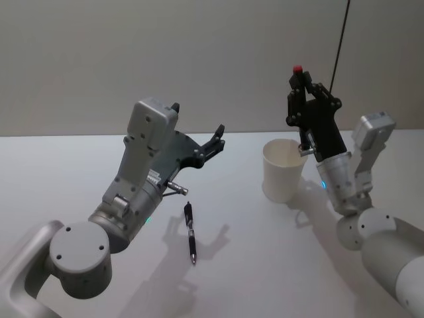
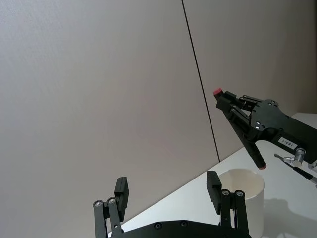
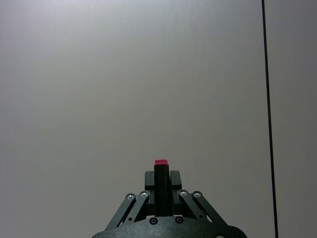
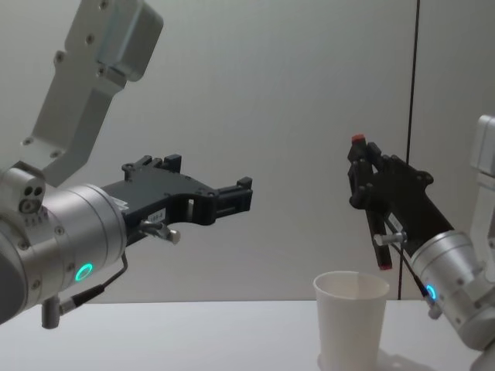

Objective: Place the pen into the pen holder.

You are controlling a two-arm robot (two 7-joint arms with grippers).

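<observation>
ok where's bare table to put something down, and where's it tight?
Free: the table front-centre, between the loose pen and the right arm; also the far-left strip along the wall. Tight: around the paper cup, with the right claw holding a red-tipped pen over it, and left of the loose pen, under the left arm with the left claw open.

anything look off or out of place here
Nothing spilled or damaged. One oddity: a second pen lies loose on the table near the open left gripper, while the right gripper grips a red-tipped pen above the upright pen holder.
</observation>
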